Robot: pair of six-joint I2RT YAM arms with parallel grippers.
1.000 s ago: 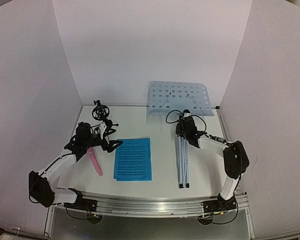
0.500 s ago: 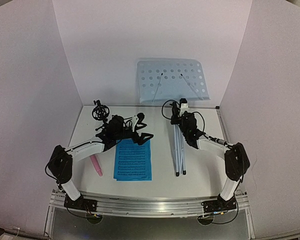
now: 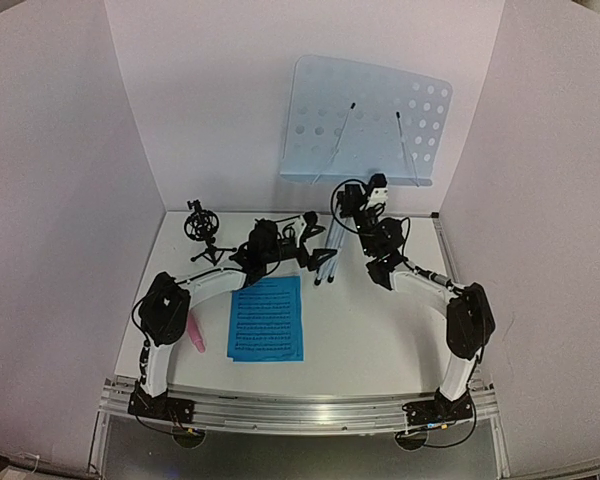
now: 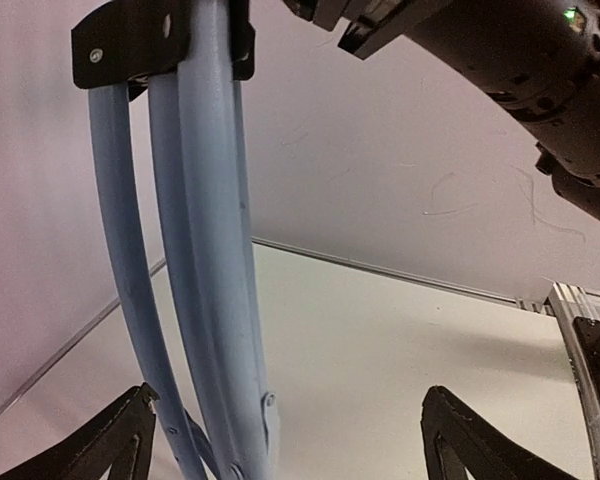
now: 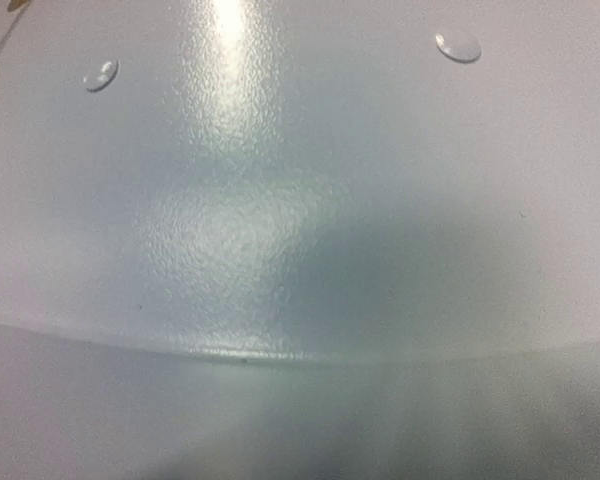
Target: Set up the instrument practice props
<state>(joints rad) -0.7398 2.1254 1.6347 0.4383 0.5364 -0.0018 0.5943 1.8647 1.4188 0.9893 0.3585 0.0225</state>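
Top view is showing blue sheets (image 3: pixel 267 319) and a pink microphone (image 3: pixel 196 335) lying nearest. Farther back, the left gripper (image 3: pixel 315 243) is gaping around the folded legs (image 4: pixel 210 250) of the music stand (image 3: pixel 365 122). The right gripper (image 3: pixel 363 203) is clenching it below the plate (image 5: pixel 300 240), which is blocking that wrist's camera. A mic holder (image 3: pixel 202 228) is standing back left.

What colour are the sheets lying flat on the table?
Bright blue, printed with dark lines of music. The sheets show best in the top view.
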